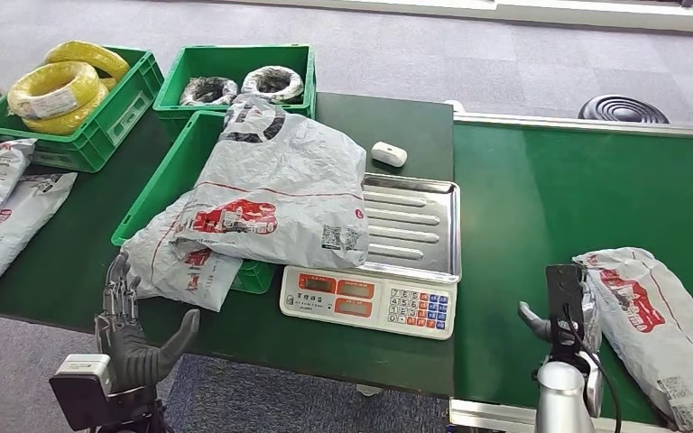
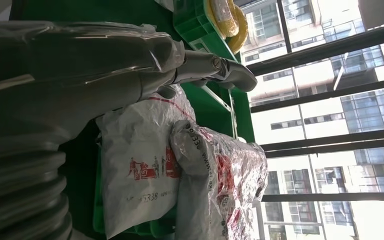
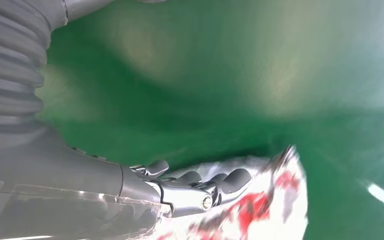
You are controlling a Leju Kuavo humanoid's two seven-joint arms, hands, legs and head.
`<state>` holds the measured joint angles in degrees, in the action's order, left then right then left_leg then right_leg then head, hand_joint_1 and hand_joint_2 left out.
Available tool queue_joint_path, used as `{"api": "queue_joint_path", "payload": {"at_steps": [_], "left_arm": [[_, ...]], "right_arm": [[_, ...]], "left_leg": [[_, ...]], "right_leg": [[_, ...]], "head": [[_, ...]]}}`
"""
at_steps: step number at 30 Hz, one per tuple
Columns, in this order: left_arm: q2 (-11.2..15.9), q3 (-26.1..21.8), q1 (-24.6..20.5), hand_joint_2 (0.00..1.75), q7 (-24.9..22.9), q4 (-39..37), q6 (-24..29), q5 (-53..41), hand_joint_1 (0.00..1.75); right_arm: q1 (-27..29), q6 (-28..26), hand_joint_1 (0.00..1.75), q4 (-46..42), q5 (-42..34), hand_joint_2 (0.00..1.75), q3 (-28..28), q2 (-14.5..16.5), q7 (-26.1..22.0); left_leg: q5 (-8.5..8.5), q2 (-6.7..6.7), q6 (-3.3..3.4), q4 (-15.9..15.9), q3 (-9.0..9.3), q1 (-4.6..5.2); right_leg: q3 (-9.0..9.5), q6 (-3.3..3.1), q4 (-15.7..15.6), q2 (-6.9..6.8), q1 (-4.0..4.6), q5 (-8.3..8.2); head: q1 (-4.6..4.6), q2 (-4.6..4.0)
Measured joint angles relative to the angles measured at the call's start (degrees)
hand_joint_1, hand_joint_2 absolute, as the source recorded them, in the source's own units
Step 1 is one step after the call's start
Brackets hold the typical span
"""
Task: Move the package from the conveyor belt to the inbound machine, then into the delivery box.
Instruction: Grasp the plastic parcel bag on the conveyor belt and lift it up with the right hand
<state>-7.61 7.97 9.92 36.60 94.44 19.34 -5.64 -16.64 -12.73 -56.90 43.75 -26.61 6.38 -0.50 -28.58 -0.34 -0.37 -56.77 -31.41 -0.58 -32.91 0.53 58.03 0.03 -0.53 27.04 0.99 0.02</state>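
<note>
Head view: conveyor belt (image 1: 541, 198) (green) carries a grey package (image 1: 659, 316) at its near right edge; pickup is judged the step in hand. Weighing scale (image 1: 397, 262) lies left, half covered by another parcel (image 1: 271, 189). Right hand (image 1: 559, 329) touches the package's end, open, not gripping it. Left hand (image 1: 135, 338) is spread, empty.

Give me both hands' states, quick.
Left hand: open, holding nothing, near the table's front edge.
Right hand: at the package on the belt, fingers against it; open, not gripping it.
</note>
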Motion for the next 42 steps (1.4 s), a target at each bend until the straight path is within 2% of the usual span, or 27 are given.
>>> {"api": "queue_joint_path", "payload": {"at_steps": [4,7,15,18,22,24,33,42], "left_arm": [[-0.4,-0.3,0.2,1.75,-1.0,0.8,-0.4,-0.7,0.00],[-0.7,-0.4,0.2,1.75,-1.3,0.9,-0.6,-1.0,0.00],[-1.5,-0.5,-0.4,1.75,-2.0,1.0,-1.7,-1.4,0.00],[-1.8,-0.5,-0.5,1.75,-2.2,1.4,-2.0,-1.7,0.00],[-2.2,-1.1,-0.5,1.75,-2.2,1.7,-2.4,-2.2,0.00],[-2.5,-1.8,-0.4,1.75,-2.2,2.0,-2.7,-2.6,0.00],[-3.3,-4.4,0.1,1.75,-2.7,3.8,-3.0,-4.1,0.00],[-3.3,-5.1,0.0,1.75,-2.9,3.9,-2.0,-4.4,0.00]], "right_arm": [[0.8,-11.5,0.00,-2.5,13.6,1.75,0.0,-0.1,10.1],[0.7,-16.0,0.00,-4.1,25.9,1.75,-1.0,-1.1,16.8],[-1.8,-18.6,0.00,-5.1,41.2,1.75,-5.6,-3.2,20.9],[-2.3,-16.6,0.00,-4.9,39.5,1.75,-7.0,-3.3,19.7],[-2.5,-6.6,0.00,-4.5,24.5,1.75,-7.9,-2.6,12.0],[-1.4,-4.1,0.00,-5.3,20.0,1.75,-7.5,-1.5,10.5],[6.3,-1.6,0.00,-14.4,15.1,1.75,-3.3,3.1,11.9],[9.3,-3.9,0.00,-17.8,14.5,1.75,-2.3,4.2,14.1]], "left_leg": [[-0.01,0.00,0.00,0.0,-0.01,0.01],[-0.01,0.02,0.01,0.0,-0.01,0.01],[0.00,0.00,0.01,0.0,0.03,0.01],[-0.01,0.01,0.00,0.0,0.02,0.00],[-0.01,0.01,0.00,0.0,0.01,0.00],[-0.01,-0.02,0.00,0.0,0.00,0.00],[-0.01,-0.04,0.00,0.0,-0.03,0.00],[-0.01,-0.03,0.00,0.0,0.01,0.00]], "right_leg": [[-0.02,0.00,0.0,0.00,-0.01,0.00],[-0.02,0.00,0.0,0.01,-0.01,0.00],[0.01,0.00,0.0,0.01,-0.02,-0.01],[0.01,0.00,0.0,0.01,-0.01,-0.01],[0.01,0.00,0.0,0.01,0.00,-0.01],[0.00,0.00,0.0,-0.01,0.00,0.00],[-0.02,-0.01,0.0,-0.02,0.01,0.03],[-0.01,0.00,0.0,-0.02,0.00,0.02]], "head": [[0.01,0.00],[0.00,0.00],[0.01,0.00],[0.01,0.00],[0.01,0.00],[0.01,0.00],[0.00,0.00],[0.01,0.00]]}}
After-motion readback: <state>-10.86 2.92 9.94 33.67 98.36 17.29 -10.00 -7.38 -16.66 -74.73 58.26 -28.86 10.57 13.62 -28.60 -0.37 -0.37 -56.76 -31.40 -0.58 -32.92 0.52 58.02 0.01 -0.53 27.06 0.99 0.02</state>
